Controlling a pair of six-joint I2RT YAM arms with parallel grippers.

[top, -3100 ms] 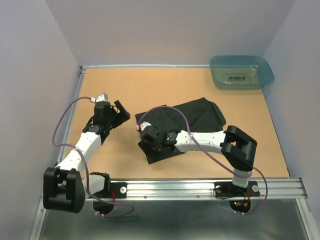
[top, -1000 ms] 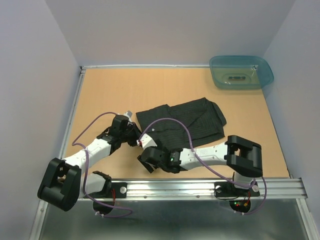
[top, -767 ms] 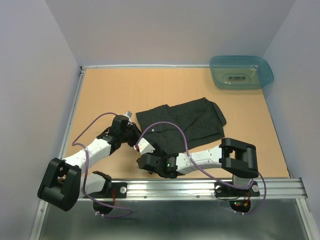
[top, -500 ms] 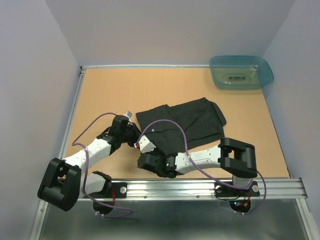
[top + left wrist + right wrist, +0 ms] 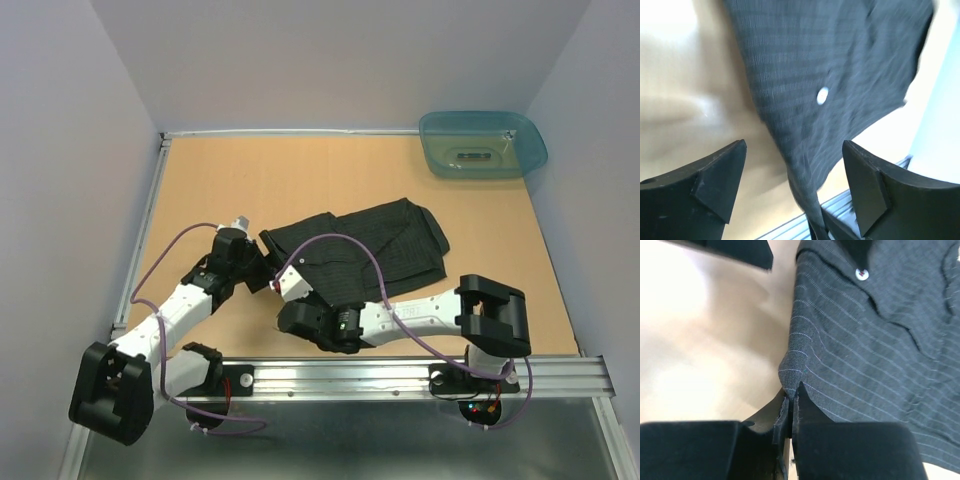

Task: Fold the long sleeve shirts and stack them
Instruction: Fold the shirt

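A black pinstriped long sleeve shirt [image 5: 372, 247] lies partly folded in the middle of the table. My right gripper [image 5: 287, 312] is at its near left corner. In the right wrist view the gripper [image 5: 792, 390] is shut on a pinched fold of the shirt's edge [image 5: 865, 335], and a pale button [image 5: 861, 274] shows farther up. My left gripper [image 5: 262, 270] sits just left of the shirt, open. In the left wrist view its wide-apart fingers [image 5: 794, 147] straddle a hanging strip of the cloth [image 5: 830, 75] without touching it.
A teal plastic tub [image 5: 482, 143] stands at the back right corner. The metal rail [image 5: 400, 375] carrying both arm bases runs along the near edge. Bare tan tabletop [image 5: 250, 180] lies behind and left of the shirt.
My right gripper has closed on the shirt's near left corner. My left gripper has opened, let go of the cloth and drawn back a little to the left.
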